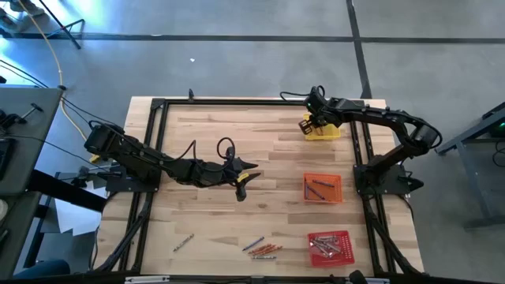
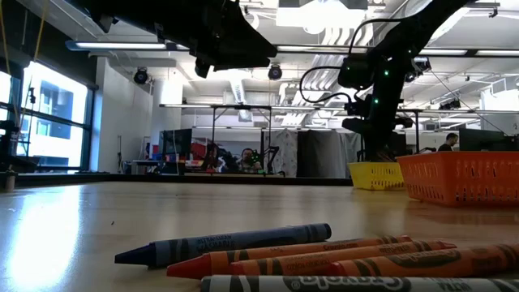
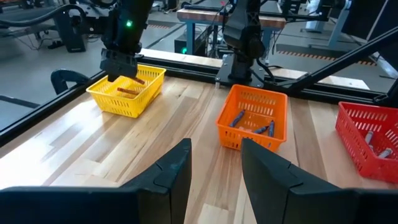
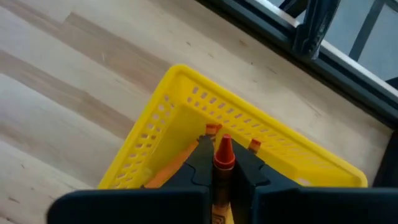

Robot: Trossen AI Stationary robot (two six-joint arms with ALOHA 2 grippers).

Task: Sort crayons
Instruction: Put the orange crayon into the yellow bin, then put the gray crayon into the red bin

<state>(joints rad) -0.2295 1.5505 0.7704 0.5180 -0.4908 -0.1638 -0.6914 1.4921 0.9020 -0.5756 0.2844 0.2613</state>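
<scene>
Right end effector (image 4: 222,163) pinching an orange crayon (image 4: 223,152), parked directly over the yellow tray (image 4: 186,87) in the upper right of the high view. So the key relation: tray straight below the crayon, crayon's long axis running in line with the fingers, tip poking out past them toward the tray's inside. Judging from that, just a matter of letting go, nothing to line up sideways.

Left end effector (image 1: 241,183) partly open and empty, hanging mid-frame in the high view. Loose crayons (image 1: 263,249) lying flat on the surface (image 1: 237,134) in the lower middle of that frame, plus one stray crayon (image 1: 183,242) off to the lower left. All of them toward the bottom edge from the left end effector, and way closer to it than to the right one, so probably the left arm's job next.

Worth noting on views:
- Right wrist view gives the pinch and the tray's mesh wall up close, tip clearly orange. High view only gives a dark blob over yellow there.
- Left wrist view shows a crayon or two already lying in the yellow tray, blue-grey ones in the orange tray (image 3: 252,118), greyish ones in the red tray (image 3: 367,137).
- Low view puts the loose pile right up front: one blue, several orange, lying roughly parallel and touching.
</scene>
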